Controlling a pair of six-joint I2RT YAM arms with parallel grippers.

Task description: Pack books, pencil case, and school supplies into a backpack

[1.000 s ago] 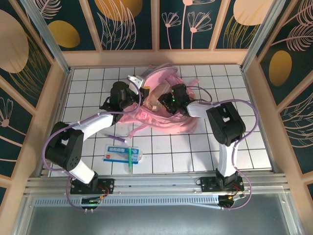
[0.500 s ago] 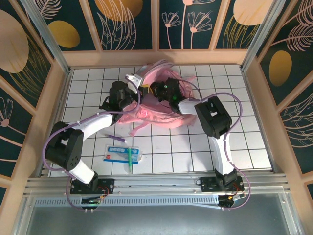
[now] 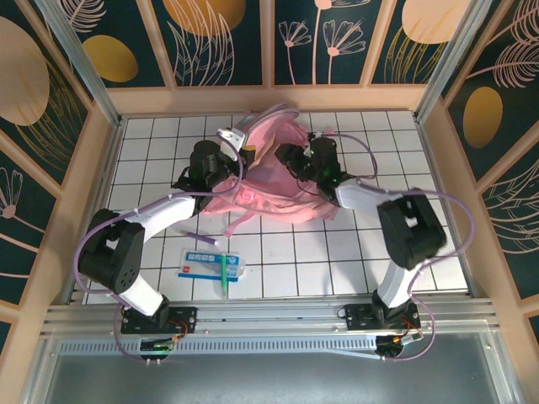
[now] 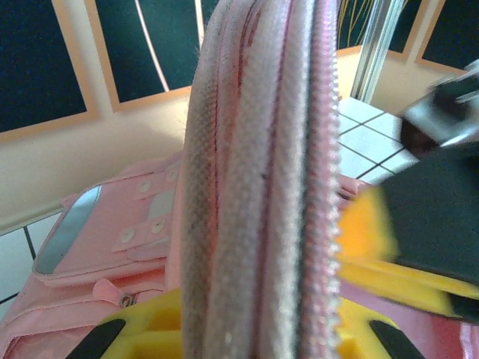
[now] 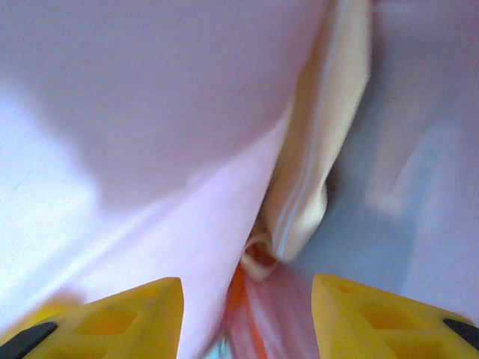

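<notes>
Holding both arms bent in at the backpack point(image 3: 274, 181): my left gripper point(image 3: 238, 150) clamps its rim; my right gripper point(image 5: 247, 314), jaws apart, faces the backpack's inside. White-tiled table point(image 3: 337, 261), floral walls point(image 3: 227, 42).

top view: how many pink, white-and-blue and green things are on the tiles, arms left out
pink: 1, the backpack
white-and-blue: 1, the flat packet
green: 1, the pen
total: 3
</notes>
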